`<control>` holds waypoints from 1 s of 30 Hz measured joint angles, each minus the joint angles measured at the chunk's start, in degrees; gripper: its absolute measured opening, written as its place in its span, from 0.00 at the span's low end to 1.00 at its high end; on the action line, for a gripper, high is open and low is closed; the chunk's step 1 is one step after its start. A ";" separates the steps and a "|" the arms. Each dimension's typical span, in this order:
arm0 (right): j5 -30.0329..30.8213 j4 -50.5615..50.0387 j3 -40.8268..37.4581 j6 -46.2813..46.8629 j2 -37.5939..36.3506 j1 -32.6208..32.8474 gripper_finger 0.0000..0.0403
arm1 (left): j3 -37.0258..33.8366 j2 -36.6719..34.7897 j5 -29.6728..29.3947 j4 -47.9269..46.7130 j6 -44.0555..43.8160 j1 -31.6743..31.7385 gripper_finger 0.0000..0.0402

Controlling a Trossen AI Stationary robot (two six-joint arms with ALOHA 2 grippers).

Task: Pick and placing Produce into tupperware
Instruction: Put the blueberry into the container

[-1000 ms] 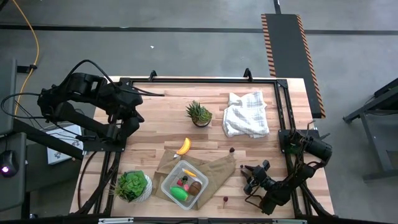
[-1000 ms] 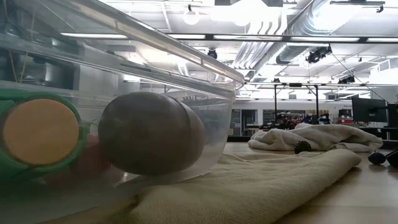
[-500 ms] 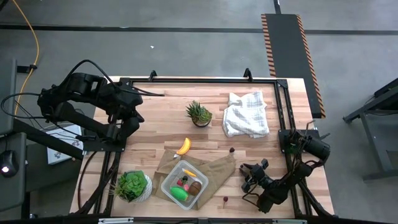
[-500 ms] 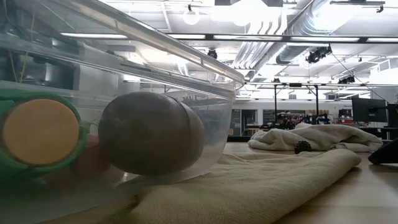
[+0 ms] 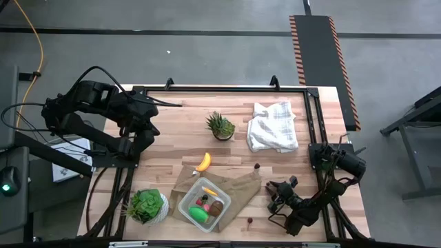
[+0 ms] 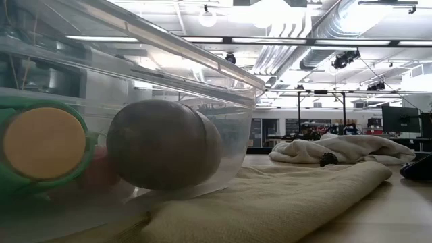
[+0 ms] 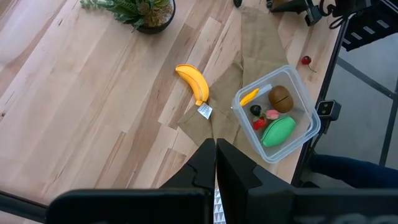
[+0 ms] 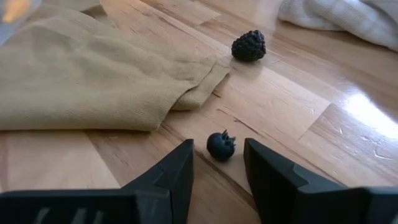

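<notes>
the tupperware [image 5: 204, 204], a clear box with rounded corners, sits on a flat brown cloth near the front edge of the worktop [image 5: 176, 131]. inside it lie a green oval [image 5: 199, 215], a brown kiwi [image 5: 217, 206], a red strawberry [image 5: 202, 202], a yellow-orange piece [image 5: 208, 191] and a small dark piece [image 7: 255, 110]. in the low view the kiwi [image 6: 162, 144] presses close to the clear wall, with the cut yellow face of the green oval [image 6: 42, 143] beside it. the yellow banana [image 5: 203, 162] lies on the bare wood just beyond the brown cloth's far corner, outside the box. a small dark blackberry [image 5: 256, 165] rests on the wood off the brown cloth's far right corner, and a small red piece [image 5: 249, 220] lies near the front edge, right of the box.

the right end effector [image 5: 275, 195] is low over the worktop just right of the brown cloth; its fingers [image 8: 177, 177] are spread, and a small dark round berry [image 8: 220, 145] lies on the wood just ahead of the gap, not gripped. the blackberry [image 8: 249, 45] lies farther on, past the brown cloth's edge.

the left end effector [image 7: 215, 168] is raised above the worktop's left side, fingers pressed together and holding nothing.

further out stand a spiky green potted plant [image 5: 220, 126] at centre, a white cloth [image 5: 273, 126] toward the far right, and a leafy green plant in a white pot [image 5: 147, 206] at front left.
</notes>
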 joint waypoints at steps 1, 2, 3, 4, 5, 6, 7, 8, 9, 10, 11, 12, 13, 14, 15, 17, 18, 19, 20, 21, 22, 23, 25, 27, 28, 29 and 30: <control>-0.02 0.04 0.00 0.01 0.00 0.00 0.32 | 0.00 0.00 0.00 0.02 0.02 0.00 0.01; -0.06 0.10 0.00 0.02 0.00 0.00 0.31 | 0.00 0.00 0.00 0.02 0.02 0.02 0.01; -0.12 0.15 0.00 0.00 0.00 0.00 0.29 | 0.00 0.00 0.00 0.00 0.03 0.00 0.01; -0.16 0.16 0.00 0.01 0.00 0.00 0.28 | 0.00 0.00 0.00 0.00 0.02 0.00 0.01; -0.19 0.17 0.00 0.02 0.00 0.00 0.27 | 0.00 0.00 0.00 0.00 0.02 0.01 0.01; -0.22 0.17 0.00 0.01 0.00 0.00 0.26 | 0.00 0.00 0.00 0.00 0.02 0.00 0.01; -0.22 0.20 0.00 0.01 0.00 0.00 0.25 | 0.00 0.00 0.00 0.00 0.02 0.01 0.01; -0.22 0.22 0.00 0.00 0.00 0.00 0.24 | 0.00 0.00 0.00 0.00 0.02 0.00 0.01; -0.22 0.24 0.00 0.02 0.00 -0.02 0.23 | 0.00 0.00 0.00 0.01 0.02 0.00 0.01; -0.22 0.24 0.00 0.00 0.00 0.00 0.22 | 0.00 0.00 0.00 0.00 0.02 0.00 0.01; -0.22 0.26 0.00 0.00 0.00 -0.02 0.22 | 0.00 0.00 0.00 0.00 0.02 0.00 0.01; -0.22 0.26 0.00 0.02 0.00 -0.02 0.21 | 0.00 0.00 0.00 0.00 0.02 0.01 0.01; -0.22 0.28 0.00 0.00 0.00 -0.02 0.21 | 0.00 0.00 0.00 0.00 0.02 0.00 0.01; -0.22 0.28 0.00 0.00 0.00 -0.02 0.21 | 0.00 0.00 0.00 0.00 0.02 0.02 0.01; -0.22 0.29 0.00 0.01 0.00 -0.02 0.21 | 0.00 0.00 0.00 0.00 0.02 0.00 0.01; -0.13 0.37 0.00 0.00 0.00 -0.02 0.20 | 0.00 0.00 0.00 0.00 0.02 0.00 0.01; -0.02 0.46 0.00 0.00 0.00 -0.02 0.20 | 0.00 0.00 0.00 0.00 0.02 0.00 0.01; 0.00 0.48 0.00 0.00 0.00 -0.08 0.20 | 0.00 0.00 0.00 0.00 0.02 0.02 0.01; 0.00 0.48 0.00 0.00 0.00 -0.25 0.20 | 0.00 0.00 0.00 0.00 0.06 0.02 0.01; 0.00 0.52 0.00 -0.08 0.00 -0.37 0.20 | 0.00 0.00 0.00 0.00 0.08 0.00 0.01; 0.00 0.55 0.00 -0.32 0.00 -0.46 0.20 | 0.00 0.00 0.00 0.02 0.10 0.00 0.01; 0.02 0.67 0.00 -0.72 0.00 -0.61 0.20 | 0.00 0.00 0.00 0.00 0.12 0.00 0.01; 0.05 1.05 0.00 -1.45 0.00 -0.92 0.20 | 0.00 0.00 0.00 0.01 0.20 0.01 0.01; 0.07 1.23 0.00 -1.59 0.00 -1.19 0.20 | 0.00 0.00 0.00 0.01 0.21 0.02 0.01; 0.09 1.33 0.00 -1.95 0.00 -1.29 0.20 | 0.00 0.00 0.00 0.00 0.21 0.00 0.01; 0.11 1.49 0.00 -2.22 0.00 -1.37 0.20 | 0.00 0.00 0.02 0.00 0.21 0.00 0.01; 0.13 1.63 0.00 -2.55 0.00 -1.44 0.20 | 0.00 0.00 0.02 0.00 0.21 0.00 0.01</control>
